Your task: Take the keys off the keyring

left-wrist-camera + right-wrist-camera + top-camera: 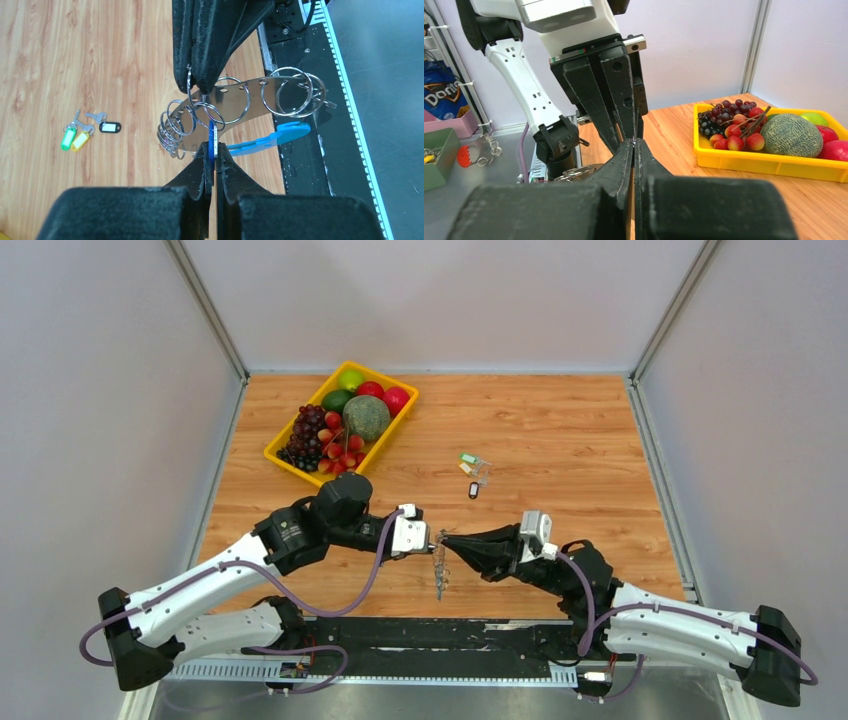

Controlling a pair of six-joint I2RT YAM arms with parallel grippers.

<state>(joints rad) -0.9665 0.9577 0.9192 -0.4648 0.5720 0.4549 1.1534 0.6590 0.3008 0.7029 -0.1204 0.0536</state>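
Keyring point(250, 97) hangs centre frame, clenched by left fingers point(200, 172) and right fingers point(210, 55), near the bench's point(560, 430) lower edge; bare wood beside.

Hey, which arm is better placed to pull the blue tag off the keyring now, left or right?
Left, probably. The left hand is shut on the blue tag, while the right hand is shut on the keyring and can anchor it as the left pulls away.
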